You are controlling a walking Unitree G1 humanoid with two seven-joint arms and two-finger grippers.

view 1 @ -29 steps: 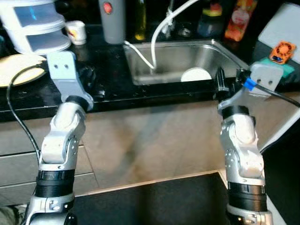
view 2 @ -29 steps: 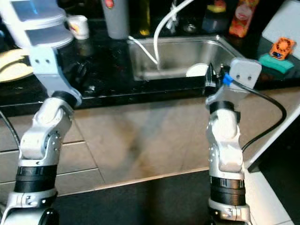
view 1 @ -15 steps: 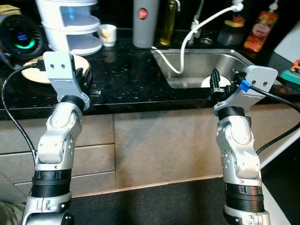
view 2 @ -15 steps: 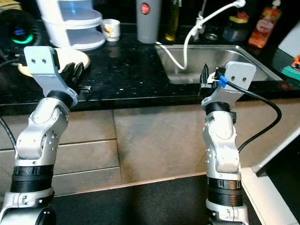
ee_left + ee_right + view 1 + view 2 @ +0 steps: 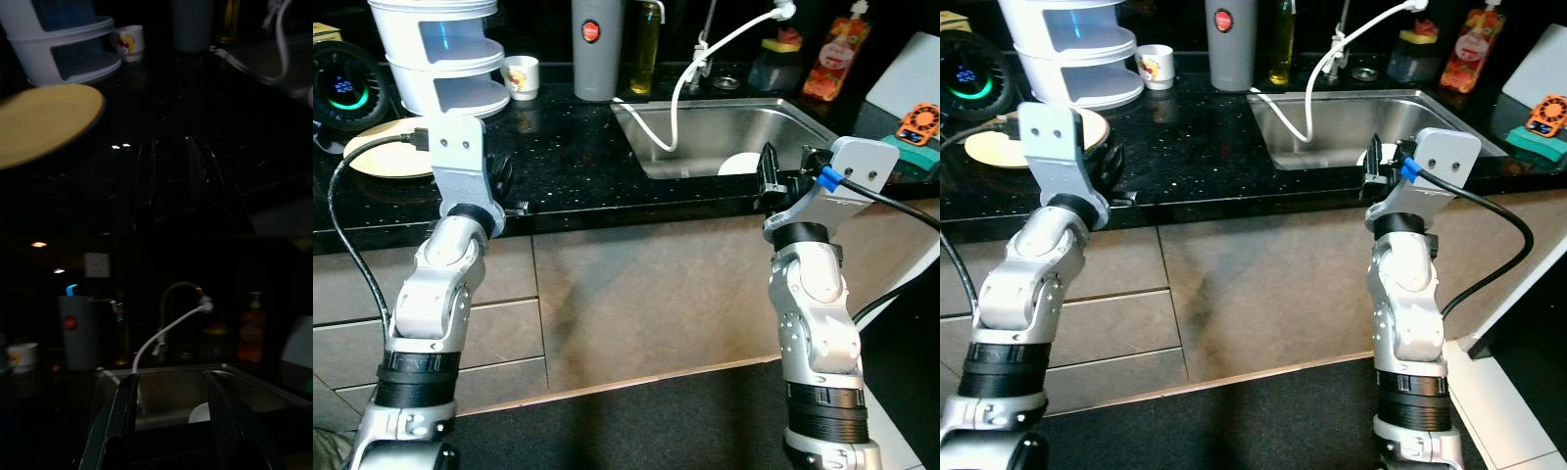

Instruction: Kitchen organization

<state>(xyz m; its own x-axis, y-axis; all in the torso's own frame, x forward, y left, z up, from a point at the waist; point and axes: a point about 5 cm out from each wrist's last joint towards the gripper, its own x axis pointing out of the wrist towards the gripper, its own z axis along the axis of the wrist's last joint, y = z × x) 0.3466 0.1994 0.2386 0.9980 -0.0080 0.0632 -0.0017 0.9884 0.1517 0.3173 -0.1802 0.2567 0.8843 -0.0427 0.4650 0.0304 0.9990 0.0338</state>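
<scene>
Two tools raised at black counter (image 5: 568, 166), right tool (image 5: 171, 406) spread before sink (image 5: 744, 132); left tool (image 5: 171, 171) parted near yellow plate (image 5: 44, 120)

No text, label or number can be read anywhere.

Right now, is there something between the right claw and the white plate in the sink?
Only the sink's front rim. The open right claw hovers at the counter edge, and the white plate lies just behind it, lower, inside the sink.

You are looking at two silver jointed arms with black ribbed collars, grey wrist blocks showing screw holes, black cables trailing, a blue clip marking the right one.
</scene>
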